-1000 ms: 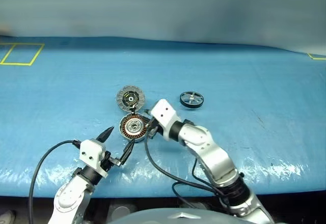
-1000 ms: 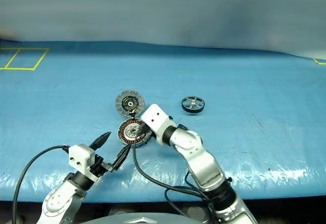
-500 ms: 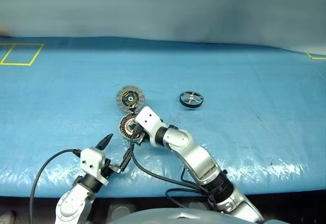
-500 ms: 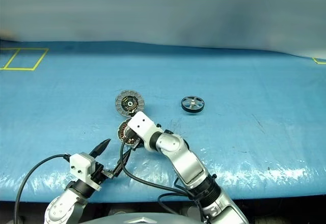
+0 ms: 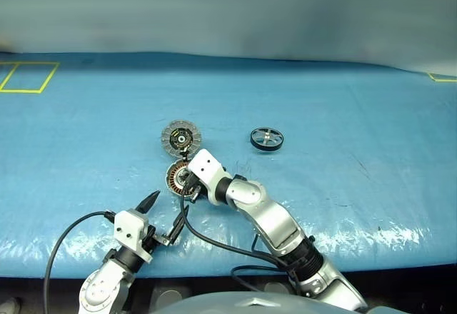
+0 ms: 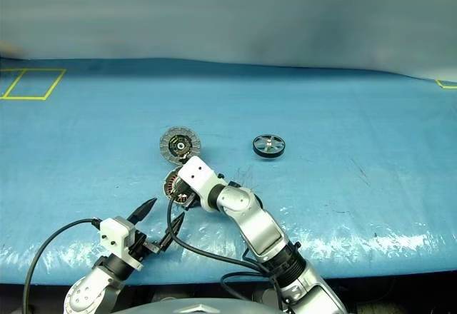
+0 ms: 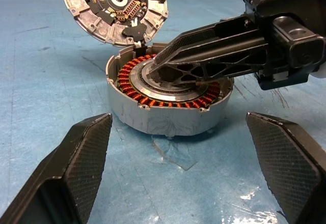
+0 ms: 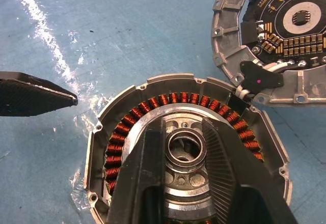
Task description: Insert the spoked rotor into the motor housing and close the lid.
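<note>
The motor housing (image 7: 133,85), a silver cup with copper windings, sits on the blue sheet with its lid (image 5: 178,138) swung open flat behind it, ribbed inner face and dark centre up. My right gripper (image 8: 184,132) reaches into the housing from the right. Its two fingers lie over the silver centre, slightly apart, one on each side of the central hub. My left gripper (image 7: 178,118) is open wide just in front of the housing and apart from it. The spoked rotor (image 5: 267,139) lies alone on the sheet to the right of the lid.
A blue plastic sheet (image 5: 343,185) covers the table, whose near edge runs beneath both arms. A yellow taped square (image 5: 28,76) marks the far left, a yellow corner (image 5: 443,78) the far right. Black cables (image 5: 214,239) hang from both wrists.
My right gripper has moved left and down, from the housing's right edge onto its centre. The left gripper has sunk a little toward the near edge. Rotor and lid lie as before.
</note>
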You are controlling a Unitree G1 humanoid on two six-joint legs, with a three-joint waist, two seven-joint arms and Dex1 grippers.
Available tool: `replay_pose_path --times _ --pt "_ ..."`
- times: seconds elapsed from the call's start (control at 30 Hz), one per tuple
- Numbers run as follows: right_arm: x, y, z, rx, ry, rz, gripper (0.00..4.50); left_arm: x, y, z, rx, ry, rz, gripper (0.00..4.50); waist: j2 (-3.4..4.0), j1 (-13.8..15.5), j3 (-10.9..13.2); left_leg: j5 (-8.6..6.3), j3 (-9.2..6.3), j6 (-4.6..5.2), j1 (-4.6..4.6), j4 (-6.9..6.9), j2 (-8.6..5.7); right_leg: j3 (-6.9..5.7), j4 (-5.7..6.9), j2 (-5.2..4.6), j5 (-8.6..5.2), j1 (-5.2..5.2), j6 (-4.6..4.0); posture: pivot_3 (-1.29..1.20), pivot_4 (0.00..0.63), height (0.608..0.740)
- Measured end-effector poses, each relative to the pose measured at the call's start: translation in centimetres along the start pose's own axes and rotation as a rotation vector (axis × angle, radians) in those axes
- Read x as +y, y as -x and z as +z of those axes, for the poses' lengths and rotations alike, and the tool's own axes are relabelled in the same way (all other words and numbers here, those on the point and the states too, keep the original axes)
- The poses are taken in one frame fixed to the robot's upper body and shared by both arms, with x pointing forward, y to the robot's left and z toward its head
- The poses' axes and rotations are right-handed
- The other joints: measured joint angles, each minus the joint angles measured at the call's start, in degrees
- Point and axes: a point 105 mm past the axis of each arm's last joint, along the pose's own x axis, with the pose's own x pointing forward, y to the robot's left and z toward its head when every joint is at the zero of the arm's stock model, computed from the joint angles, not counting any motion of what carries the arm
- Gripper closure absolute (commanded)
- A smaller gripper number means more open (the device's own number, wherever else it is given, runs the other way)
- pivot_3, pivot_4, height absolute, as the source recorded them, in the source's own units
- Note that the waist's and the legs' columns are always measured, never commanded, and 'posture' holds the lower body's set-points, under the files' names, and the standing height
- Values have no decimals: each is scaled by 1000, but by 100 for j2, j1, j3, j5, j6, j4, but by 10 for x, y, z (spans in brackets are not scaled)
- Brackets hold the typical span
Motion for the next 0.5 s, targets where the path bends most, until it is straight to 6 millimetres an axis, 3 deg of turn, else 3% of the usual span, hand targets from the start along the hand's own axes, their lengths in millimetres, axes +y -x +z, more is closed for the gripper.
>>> replay_pose_path --times 0.07,0.2,0.33,0.43,0.5 --pt "3 0 1 -4 -11 19 1913 0 0 0 0 1 0 0 0 0 0 0 0 0 0 0 0 0 0 0 0 0 0 0 150 740" --pt "6 8 6 -22 -54 67 1913 0 1 -1 2 3 0 0 1 6 1 0 0 0 -5 1 0 0 0 0 0 -1 0 0 150 740" --pt "2 26 34 -107 -80 67 1913 0 0 1 -6 6 -1 0 2 5 2 0 -1 0 -5 -1 0 0 0 0 0 -3 0 0 150 740" --pt "-4 39 48 -119 -64 28 2537 0 -1 2 -17 5 0 0 2 3 2 0 -1 0 -6 0 0 0 0 0 0 -5 0 0 150 740" --pt "-8 44 50 -62 43 -3 3202 0 -2 4 -32 3 1 0 6 5 4 0 0 0 -5 3 -1 1 0 -1 0 -13 0 0 150 740"
